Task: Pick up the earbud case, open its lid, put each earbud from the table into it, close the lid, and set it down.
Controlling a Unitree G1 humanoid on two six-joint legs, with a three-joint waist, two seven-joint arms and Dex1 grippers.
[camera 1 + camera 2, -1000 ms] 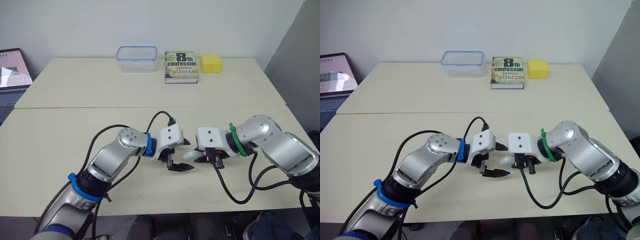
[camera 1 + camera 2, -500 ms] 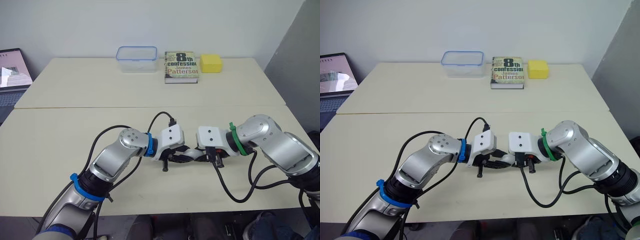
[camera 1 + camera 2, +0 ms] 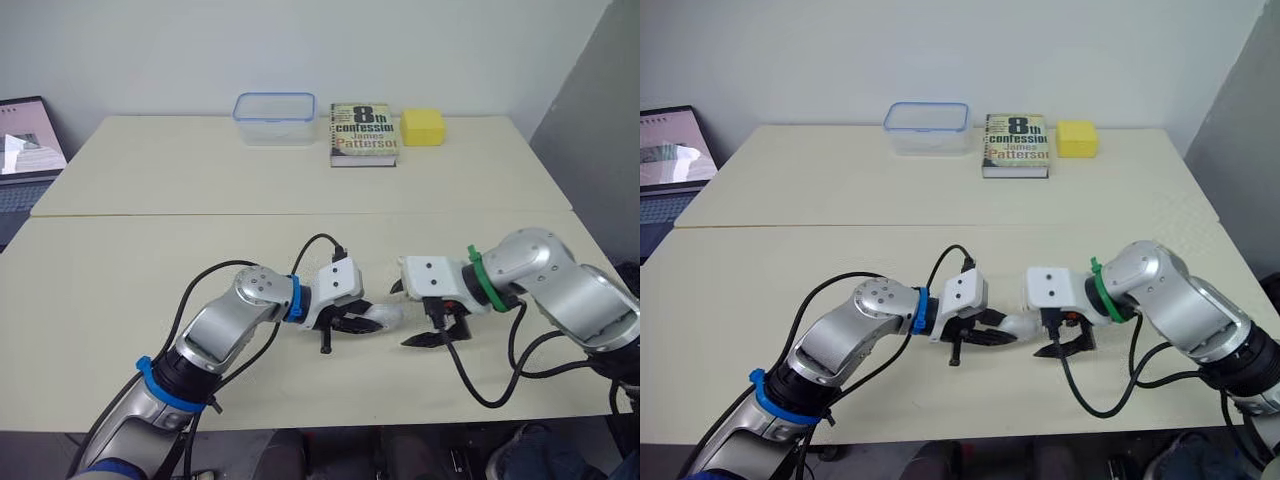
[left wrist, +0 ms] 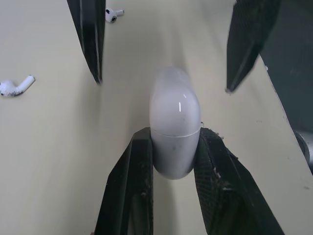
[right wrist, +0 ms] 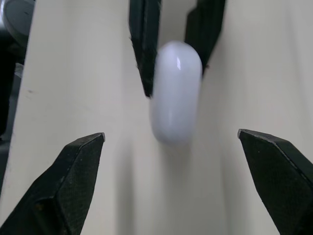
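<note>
At the far left edge a laptop [image 3: 25, 140] stands open. The left arm reaches in over the near part of the worktop [image 3: 150, 260], and the left gripper [image 4: 174, 137] points right. Its two fingers [image 4: 132, 186] are closed most of the way and pinch the white earbud case [image 4: 175, 127] by one end, one finger on each side. The case lies lengthwise between the two grippers. Its lid is shut with the seam showing just past the fingertips, and its rounded free end sticks out toward the right. The case is held clear above the worktop.

Two white earbuds lie loose on the worktop. One earbud [image 4: 17, 86] and the other earbud [image 4: 113, 13] are well apart, and neither touches the case.

Just right of the case, the right gripper [image 3: 410, 315] faces left toward it. Its fingers [image 5: 73, 171] are spread wide and hold nothing, one on each side of the free end without touching it.

Along the far edge stand a clear container with a blue rim [image 3: 273, 118], a book [image 3: 363, 133] and a yellow block [image 3: 423, 126].
</note>
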